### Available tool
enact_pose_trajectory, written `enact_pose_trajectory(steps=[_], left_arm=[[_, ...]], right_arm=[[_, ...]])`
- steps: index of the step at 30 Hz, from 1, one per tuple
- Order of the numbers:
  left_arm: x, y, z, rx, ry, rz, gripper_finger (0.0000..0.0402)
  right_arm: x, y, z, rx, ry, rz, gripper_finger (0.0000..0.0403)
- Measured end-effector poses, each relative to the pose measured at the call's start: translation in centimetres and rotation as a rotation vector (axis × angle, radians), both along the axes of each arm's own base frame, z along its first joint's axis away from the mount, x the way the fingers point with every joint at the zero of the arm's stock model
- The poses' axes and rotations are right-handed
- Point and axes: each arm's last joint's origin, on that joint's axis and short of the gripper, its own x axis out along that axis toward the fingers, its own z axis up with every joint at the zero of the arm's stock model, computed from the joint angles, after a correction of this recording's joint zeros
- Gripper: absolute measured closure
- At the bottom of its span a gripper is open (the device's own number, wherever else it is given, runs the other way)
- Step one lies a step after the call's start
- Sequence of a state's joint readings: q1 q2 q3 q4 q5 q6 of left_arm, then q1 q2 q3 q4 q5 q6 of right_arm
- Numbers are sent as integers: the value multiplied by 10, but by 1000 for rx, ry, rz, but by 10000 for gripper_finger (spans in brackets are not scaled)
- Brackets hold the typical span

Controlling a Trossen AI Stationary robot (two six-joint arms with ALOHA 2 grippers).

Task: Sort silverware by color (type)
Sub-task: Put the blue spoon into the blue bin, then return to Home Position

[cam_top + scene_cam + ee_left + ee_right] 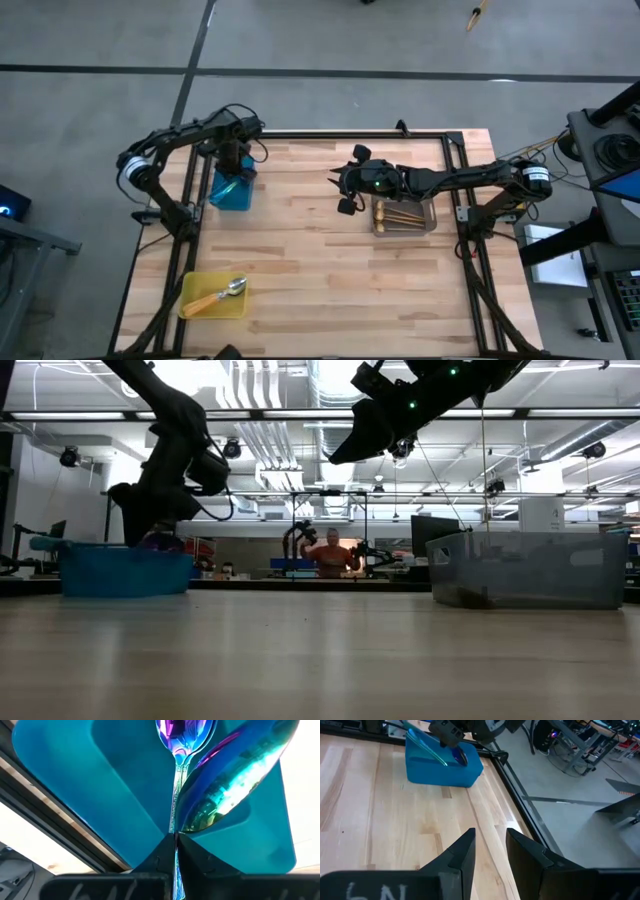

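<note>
Left pincer (175, 840) pinches iridescent spoon (182, 740) over teal tray (100, 785).

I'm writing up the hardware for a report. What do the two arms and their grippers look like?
Both arms are dark, jointed and slim, with black cables looped along them. The left arm has a white band near its base, as does the right arm. The right gripper has flat, wedge-shaped black fingers.
</note>
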State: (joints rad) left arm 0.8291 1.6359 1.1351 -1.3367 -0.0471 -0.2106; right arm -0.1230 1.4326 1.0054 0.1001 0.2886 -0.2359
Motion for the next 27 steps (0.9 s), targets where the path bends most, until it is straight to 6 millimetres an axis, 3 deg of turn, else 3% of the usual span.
enact_pose_trajectory(steps=[11,27], left_arm=[[1,2,-2,30,20,-26,398],[1,1,4,69,-18,-40,341]], right_arm=[[0,0,0,0,0,0,306],[0,0,0,0,0,0,307]])
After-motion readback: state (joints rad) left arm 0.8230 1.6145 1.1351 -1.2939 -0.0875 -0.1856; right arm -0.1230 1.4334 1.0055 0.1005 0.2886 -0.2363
